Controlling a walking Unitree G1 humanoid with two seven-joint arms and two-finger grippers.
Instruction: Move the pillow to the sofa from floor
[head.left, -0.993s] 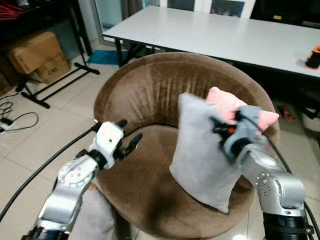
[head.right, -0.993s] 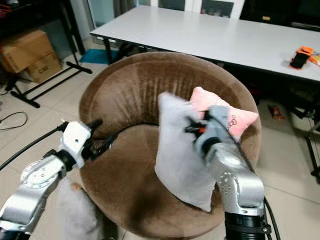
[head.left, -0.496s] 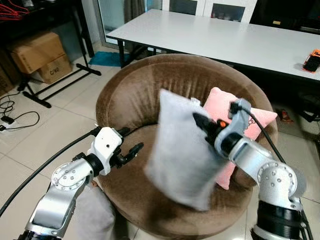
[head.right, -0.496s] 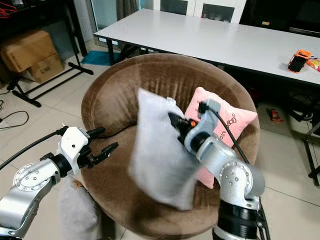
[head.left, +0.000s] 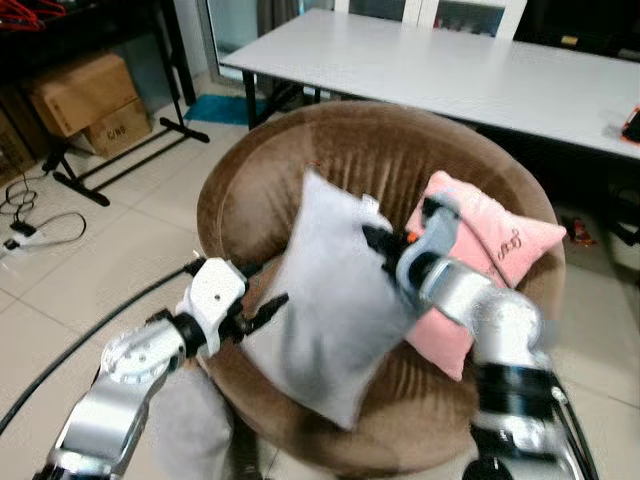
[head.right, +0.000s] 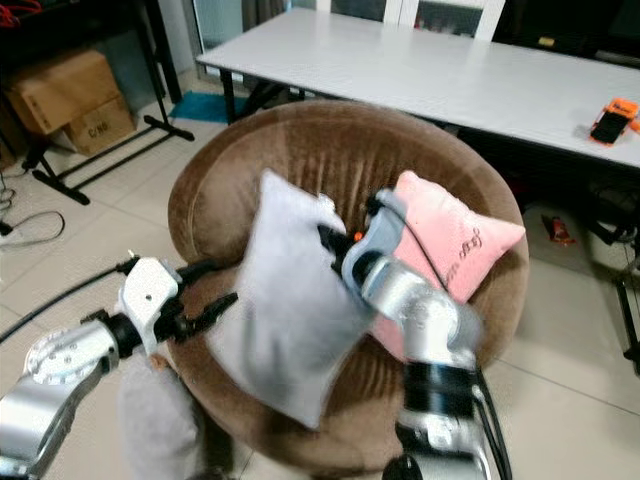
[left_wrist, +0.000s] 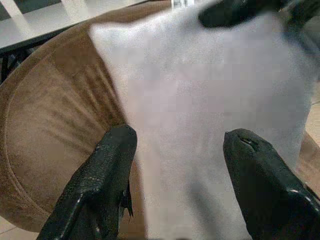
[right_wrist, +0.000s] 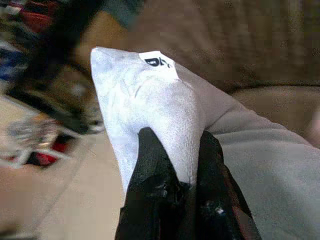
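Grey pillow over the round sofa

Soft, light, floppy by the look of it: sags below any grip, so best taken by a corner or seam. Pinched at an upper corner between the shut fingers of the right gripper (right_wrist: 175, 165), grey pillow (head.left: 330, 300) hanging below over the brown sofa (head.left: 290, 170) seat. Just ahead of the left gripper (left_wrist: 180, 165), fingers spread wide, pillow face between them. Beyond the right gripper, a pink cushion (head.left: 490, 245).

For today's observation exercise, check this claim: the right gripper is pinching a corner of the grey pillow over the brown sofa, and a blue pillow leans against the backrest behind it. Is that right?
One detail is wrong: the pillow against the backrest is pink, not blue, as the left eye view shows. The rest holds: the right gripper pinches a corner of the grey pillow over the brown sofa.
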